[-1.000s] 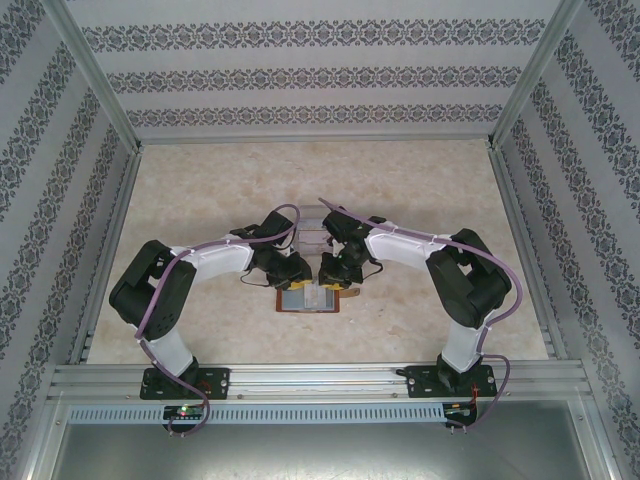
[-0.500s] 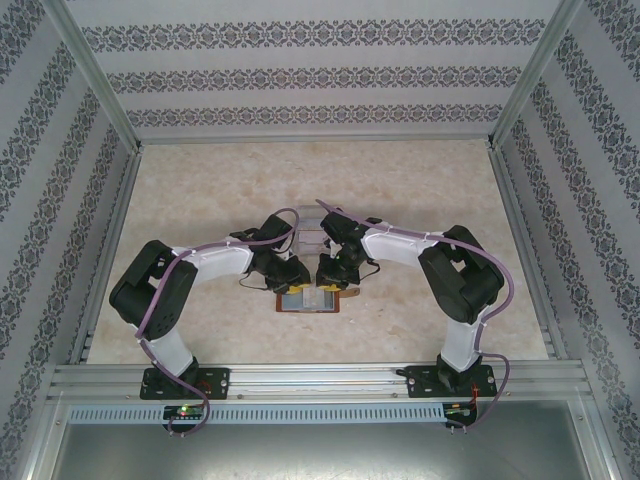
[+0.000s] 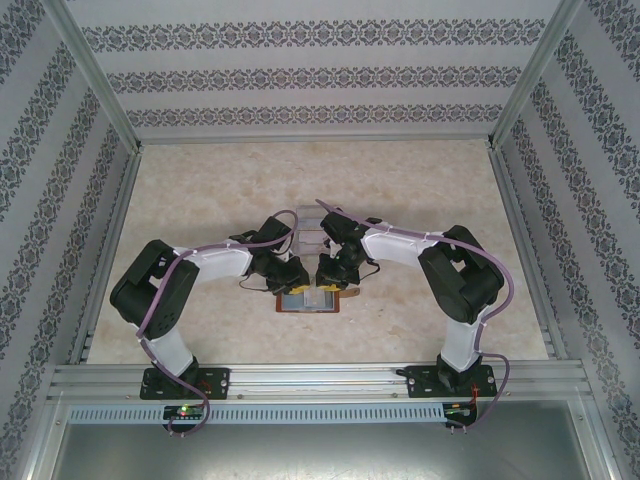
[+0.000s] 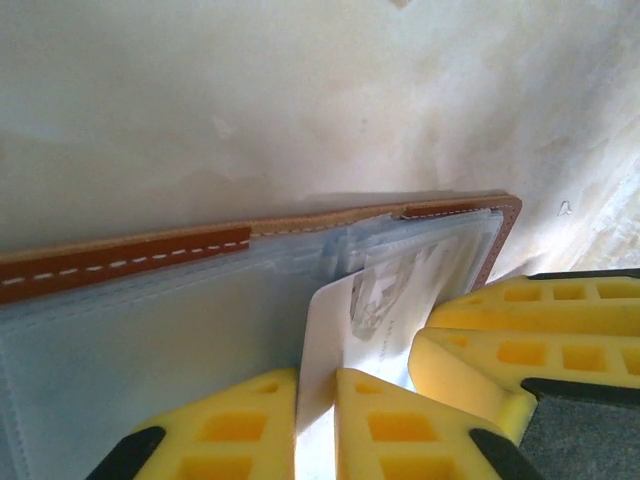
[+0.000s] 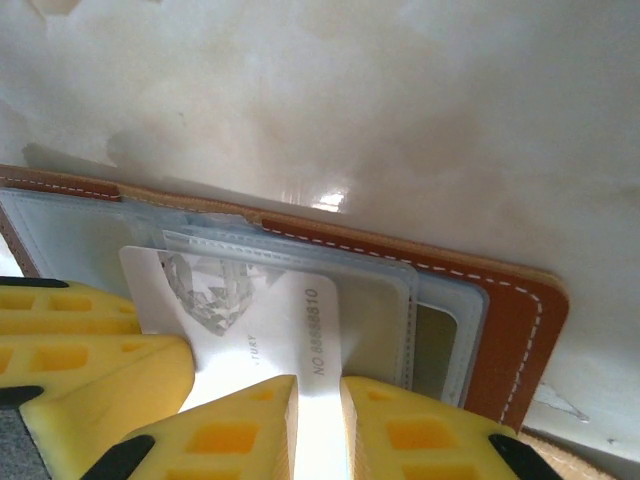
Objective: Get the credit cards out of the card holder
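Observation:
The card holder (image 3: 310,301) lies open on the table, brown leather (image 4: 120,262) round grey-blue pockets (image 5: 440,300). One white credit card (image 5: 262,305) with a grey diamond print sticks out of a pocket and curves up from it (image 4: 372,305). My left gripper (image 4: 316,378) is part open around the card's near edge. My right gripper (image 5: 318,388) is part open at the same card beside the printed number. In the top view both grippers meet over the card holder, left (image 3: 295,284) and right (image 3: 327,285). The right gripper's yellow fingers (image 4: 500,335) sit close beside the left ones.
A clear acrylic rack (image 3: 311,230) stands just behind the two wrists. The pale marbled table (image 3: 420,180) is walled by patterned panels (image 3: 310,75) at the back and sides, with an aluminium rail (image 3: 320,375) along the near edge.
The left gripper's jaws have closed in on the card. The right arm shifted slightly toward the card holder early on; the card holder stays where it was.

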Controlling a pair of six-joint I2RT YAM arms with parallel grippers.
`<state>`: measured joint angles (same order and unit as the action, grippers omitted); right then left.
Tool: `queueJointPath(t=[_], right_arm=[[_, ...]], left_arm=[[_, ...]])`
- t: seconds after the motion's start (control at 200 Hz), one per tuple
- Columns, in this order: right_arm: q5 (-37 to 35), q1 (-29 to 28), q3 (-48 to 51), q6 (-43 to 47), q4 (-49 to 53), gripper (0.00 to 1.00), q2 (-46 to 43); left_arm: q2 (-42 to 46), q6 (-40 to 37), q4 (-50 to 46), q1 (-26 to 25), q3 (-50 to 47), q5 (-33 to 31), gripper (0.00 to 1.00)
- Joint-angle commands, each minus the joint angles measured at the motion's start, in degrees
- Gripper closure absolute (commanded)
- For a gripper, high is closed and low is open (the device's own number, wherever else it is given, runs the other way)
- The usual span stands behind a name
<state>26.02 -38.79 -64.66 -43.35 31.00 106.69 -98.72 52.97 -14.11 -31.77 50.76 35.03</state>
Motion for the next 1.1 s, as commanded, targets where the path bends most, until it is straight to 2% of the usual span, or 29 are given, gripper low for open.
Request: queueJointPath(t=[0.0, 0.66, 1.094], right_arm=[[-1.5, -0.4, 1.5, 0.1, 1.0, 0.78, 1.8], [-5.5, 0.4, 0.8, 2.0, 5.0, 0.77, 0.0], [-8.0, 0.5, -1.6, 3.3, 8.4, 0.75, -1.5]], left_arm=[[1.2, -0.4, -0.5, 0.6, -0.2, -1.4, 0.88], [4.7, -4.5, -8.8, 1.4, 1.2, -5.1, 0.9], [6.4, -12.3, -18.5, 1.6, 6.3, -8.4, 0.94]])
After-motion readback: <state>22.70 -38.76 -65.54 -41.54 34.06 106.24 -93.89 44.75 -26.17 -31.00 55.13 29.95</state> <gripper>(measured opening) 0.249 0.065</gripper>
